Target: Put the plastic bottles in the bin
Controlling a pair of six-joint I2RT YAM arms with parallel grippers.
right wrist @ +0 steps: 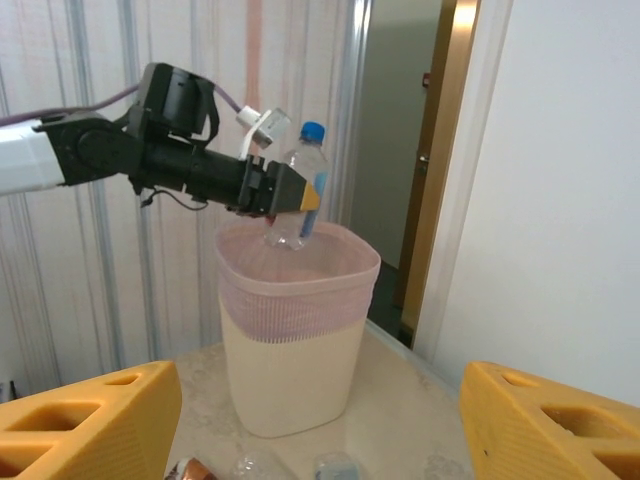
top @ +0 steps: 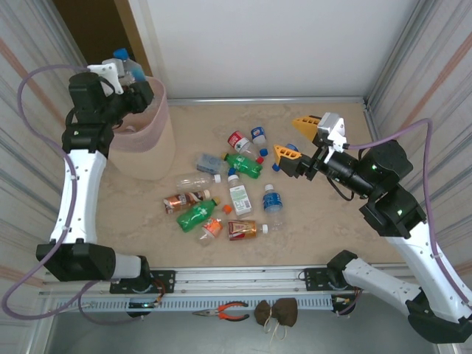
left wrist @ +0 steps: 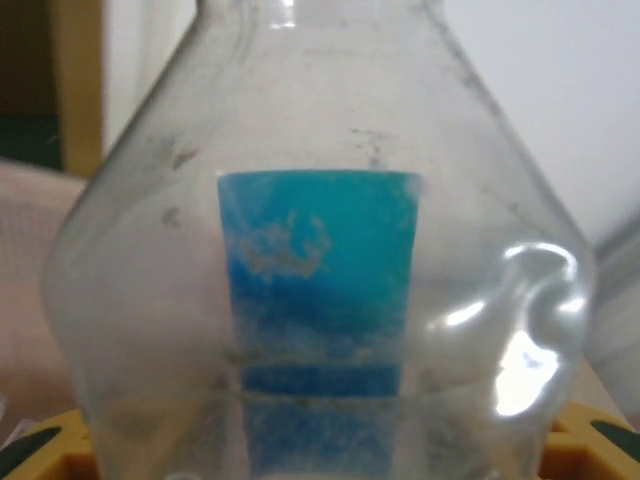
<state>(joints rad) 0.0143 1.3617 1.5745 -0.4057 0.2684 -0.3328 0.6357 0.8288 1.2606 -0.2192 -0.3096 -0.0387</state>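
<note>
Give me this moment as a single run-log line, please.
left hand: shut on clear bottle, over bin | right hand: open, empty, above table | other bottles: lying on table

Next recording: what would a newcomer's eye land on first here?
The left gripper holds a blue-capped clear bottle right above the bin, which stands at the far left corner of the table. Next comes the scatter of bottles lying mid-table, with the right gripper open and empty to their right.
</note>
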